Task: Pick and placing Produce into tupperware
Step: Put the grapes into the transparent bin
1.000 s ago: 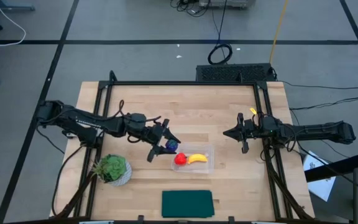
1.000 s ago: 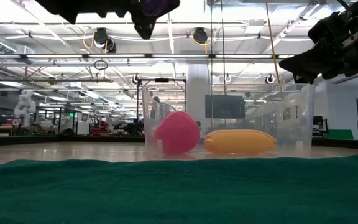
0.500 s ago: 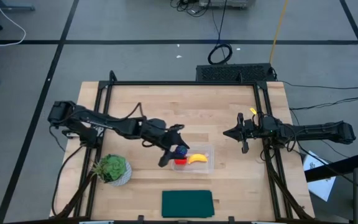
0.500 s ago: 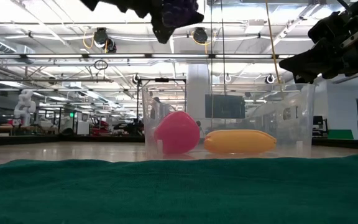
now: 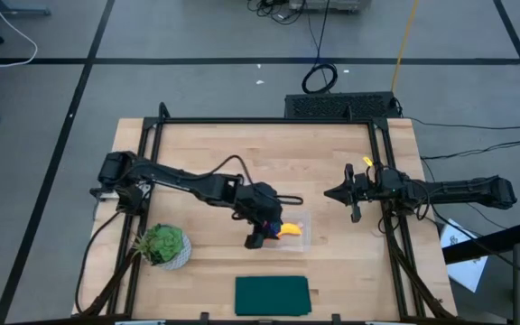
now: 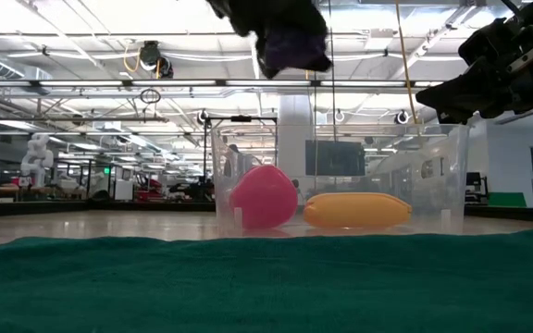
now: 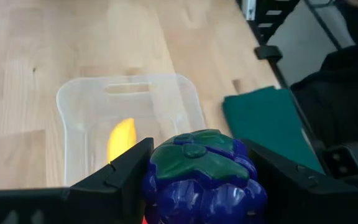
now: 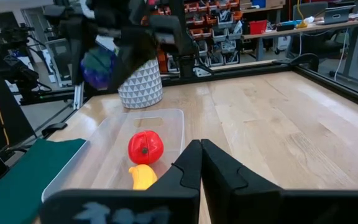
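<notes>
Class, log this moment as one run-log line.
left gripper: holding grapes above container | right gripper: idle, shut | inside: apple, banana

light wooden table point(image 5: 206, 149) inside a black frame. resting directly on it: a clear plastic tupperware point(image 5: 300, 242) right of centre, a leafy green plant in a white pot point(image 5: 162, 245) toward the left, and a dark green flat cloth point(image 5: 272, 295) at the near edge.

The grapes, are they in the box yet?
Not yet. The left gripper holds the grapes in the air above the box. Only the banana and red fruit lie inside.
</notes>
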